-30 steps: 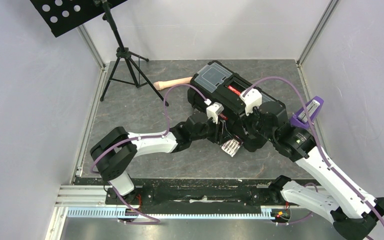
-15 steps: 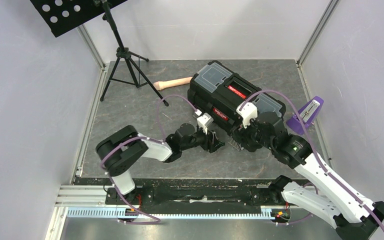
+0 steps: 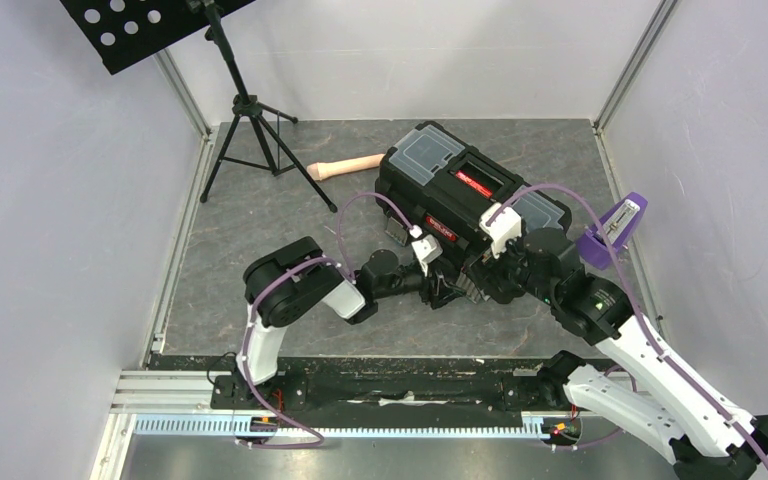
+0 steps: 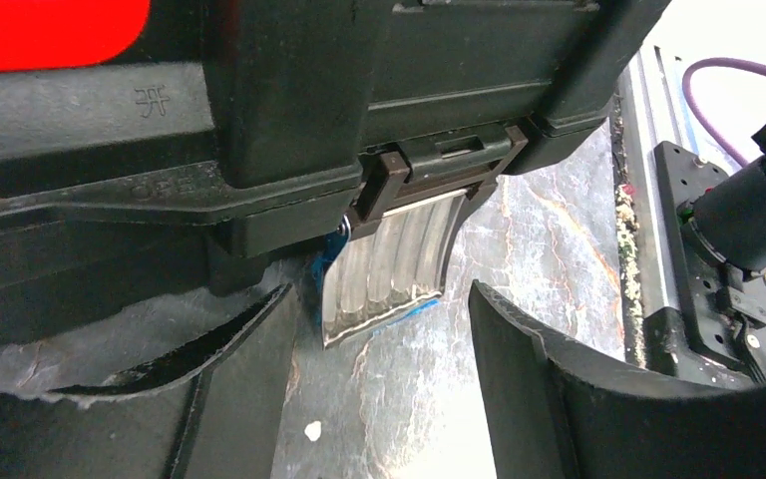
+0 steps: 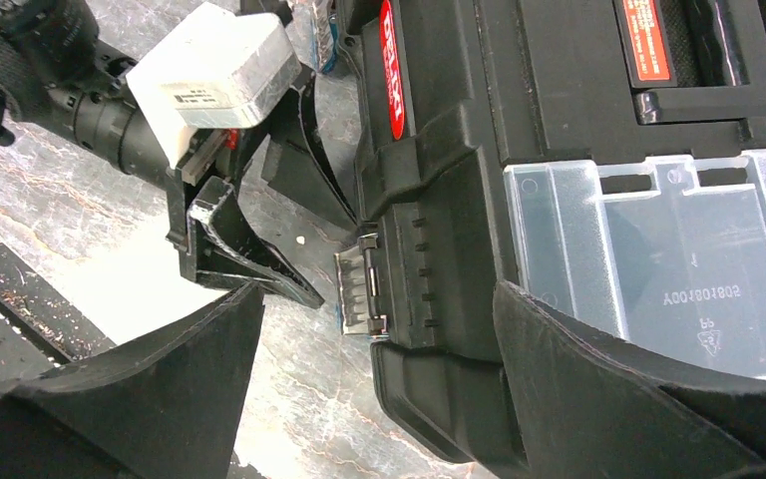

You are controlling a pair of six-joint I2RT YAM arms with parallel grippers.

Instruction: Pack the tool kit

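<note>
Toolbox – large, black plastic, lid down, on the grey table, right of centre and toward the far side. On top there are two clear-lidded compartments, one at the far-left end and one at the near-right end. Between them is a recessed handle with a red label.

Long axis runs diagonally, far-left to near-right. The front face looks near-left, toward the arm bases. A ribbed silver latch with a blue edge hangs on that face at the lid seam.

Left end effector – low at the front face, jaws spread, aimed at the latch. The latch sits in the gap but touches neither finger, and nothing is held.

Right end effector – above the near-right front corner, jaws spread wide, gripping nothing.

Beige handle lies just beyond the box's far-left end. Purple object is beside the near-right end.
</note>
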